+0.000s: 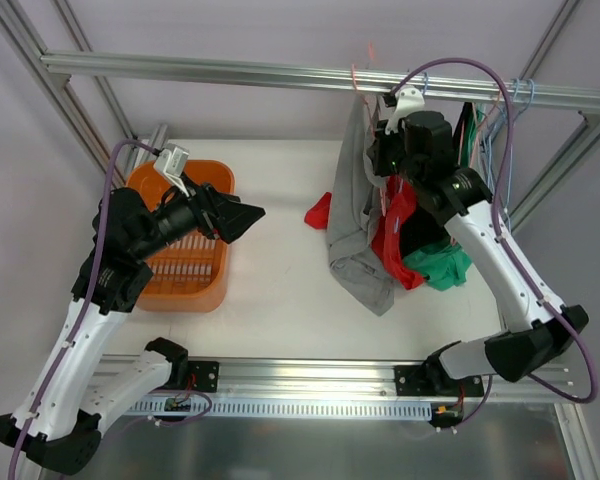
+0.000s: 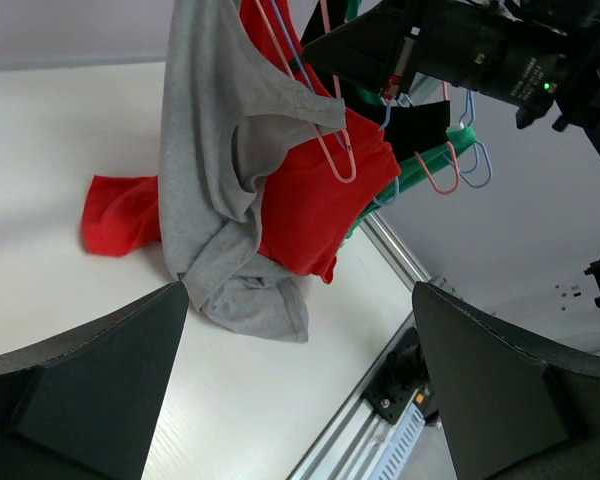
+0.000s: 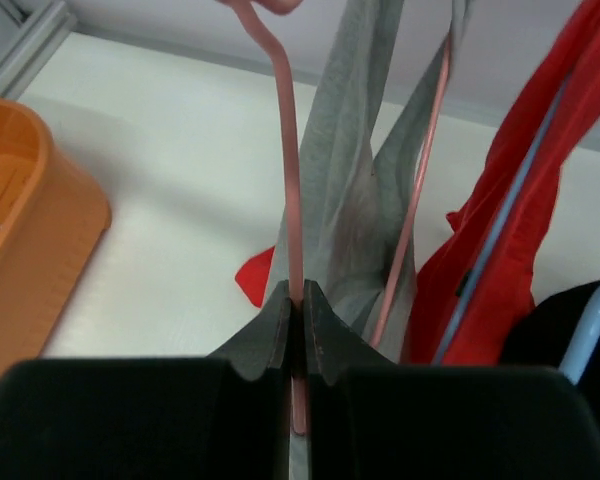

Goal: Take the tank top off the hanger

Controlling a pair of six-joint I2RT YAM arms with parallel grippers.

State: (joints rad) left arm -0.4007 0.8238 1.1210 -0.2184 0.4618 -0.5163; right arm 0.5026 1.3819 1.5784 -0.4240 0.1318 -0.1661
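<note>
The light grey tank top (image 1: 350, 220) hangs from the rail on the pale pink wire hanger (image 3: 285, 150), and its lower end lies bunched on the table. My right gripper (image 1: 378, 152) is up by the rail, shut on the hanger's wire, which runs between the closed jaws (image 3: 298, 300). The tank top (image 3: 350, 200) hangs just behind that wire. My left gripper (image 1: 248, 218) is open and empty over the table, left of the garments. In its wrist view the tank top (image 2: 210, 150) and the hanger's loop (image 2: 327, 150) are well ahead of the jaws (image 2: 300, 400).
An orange basket (image 1: 205, 290) stands at the left under the left arm. A red garment (image 1: 395, 235), green (image 1: 445, 268) and black garments and light blue hangers (image 1: 495, 135) hang right of the tank top. Red cloth (image 1: 318, 212) lies on the table.
</note>
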